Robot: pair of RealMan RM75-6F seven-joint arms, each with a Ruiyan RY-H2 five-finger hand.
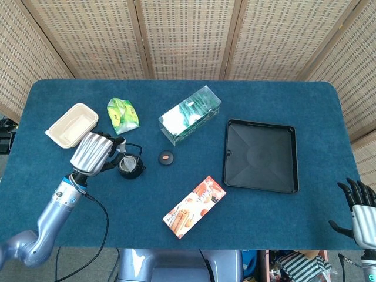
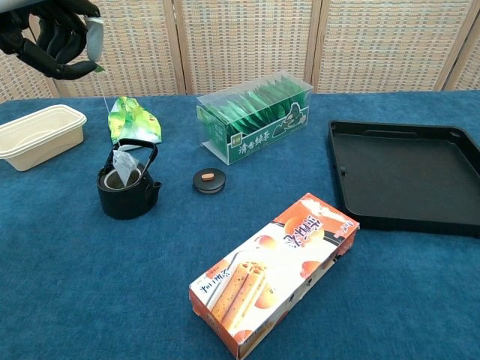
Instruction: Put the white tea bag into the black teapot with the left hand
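The black teapot [image 2: 127, 188] [image 1: 130, 165] stands lidless on the blue cloth at left of centre. My left hand [image 2: 54, 37] [image 1: 93, 154] is raised above and left of it, pinching the paper tag [image 2: 94, 39] of the white tea bag [image 2: 124, 166]. The bag hangs on its string right over the pot's mouth, under the handle, its lower tip at the rim. The pot's small black lid [image 2: 209, 179] lies to the right of the pot. My right hand [image 1: 359, 211] stays at the table's near right corner, fingers spread, holding nothing.
A beige food tray [image 2: 40, 135] and a green snack bag [image 2: 130, 121] lie behind the pot. A clear box of green tea packets [image 2: 255, 115] stands mid-table, a biscuit carton [image 2: 276, 271] in front, a black tray [image 2: 409, 177] at right.
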